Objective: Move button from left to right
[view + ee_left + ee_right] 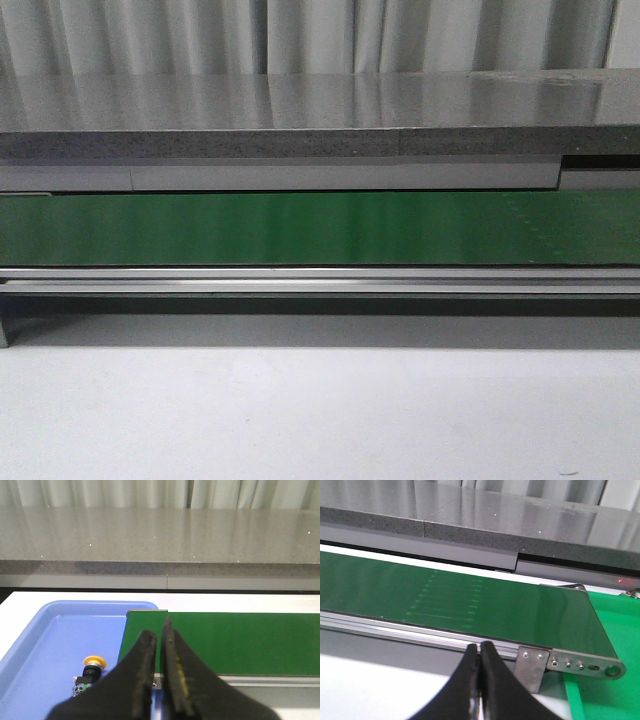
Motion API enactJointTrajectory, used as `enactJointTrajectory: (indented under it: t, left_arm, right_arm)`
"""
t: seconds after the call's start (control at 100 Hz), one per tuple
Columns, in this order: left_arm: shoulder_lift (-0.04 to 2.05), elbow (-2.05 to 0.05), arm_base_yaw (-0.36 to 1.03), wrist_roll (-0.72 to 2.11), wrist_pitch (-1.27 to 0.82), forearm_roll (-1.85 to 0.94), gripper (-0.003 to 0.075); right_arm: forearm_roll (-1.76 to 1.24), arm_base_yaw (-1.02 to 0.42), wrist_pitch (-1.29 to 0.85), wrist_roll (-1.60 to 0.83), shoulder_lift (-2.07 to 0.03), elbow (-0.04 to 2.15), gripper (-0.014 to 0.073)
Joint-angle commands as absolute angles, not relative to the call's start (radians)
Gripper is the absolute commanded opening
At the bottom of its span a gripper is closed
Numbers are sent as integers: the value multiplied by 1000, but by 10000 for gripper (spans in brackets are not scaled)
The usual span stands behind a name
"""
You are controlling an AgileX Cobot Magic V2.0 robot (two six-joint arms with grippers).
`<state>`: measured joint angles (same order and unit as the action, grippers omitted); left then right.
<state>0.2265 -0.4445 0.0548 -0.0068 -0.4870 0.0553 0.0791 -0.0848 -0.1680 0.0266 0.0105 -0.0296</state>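
The button (92, 668) has a yellow round cap on a black body and lies on its side in a blue tray (45, 635), seen only in the left wrist view. My left gripper (158, 628) is shut with nothing held, above the tray's edge where it meets the belt end, and beside the button without touching it. My right gripper (479, 646) is shut and empty, above the white table just in front of the belt's rail. Neither gripper appears in the front view.
A green conveyor belt (320, 228) (235, 640) (445, 600) runs across between the two ends, with a metal rail (320, 280) along its front. A green tray (615, 630) sits at the belt's right end. A grey stone counter (320, 110) stands behind.
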Motion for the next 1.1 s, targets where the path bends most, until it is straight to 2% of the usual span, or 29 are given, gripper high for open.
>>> enactJointTrajectory:
  t: [0.0, 0.18, 0.34, 0.81, 0.88, 0.95, 1.09]
  left_arm:
    - [308, -558, 61, -17, -494, 47, 5]
    - [439, -696, 61, -17, -657, 29, 5]
    - [530, -738, 61, -17, -766, -6, 5]
    - [575, -738, 61, -17, -795, 0, 22]
    - [575, -738, 61, -17, -795, 0, 87]
    - [575, -738, 61, -17, -795, 0, 200]
    - [575, -738, 61, -17, -801, 0, 529]
  right_arm:
    - [89, -85, -94, 27, 25, -30, -68]
    - [89, -85, -94, 27, 25, -30, -68]
    - [89, -85, -94, 27, 25, -30, -68]
    - [89, -85, -94, 27, 25, -30, -68]
    - [89, -85, -94, 27, 25, -30, -68]
    - [89, -85, -94, 27, 25, -30, -68]
    - [89, -85, -94, 27, 25, -30, -68]
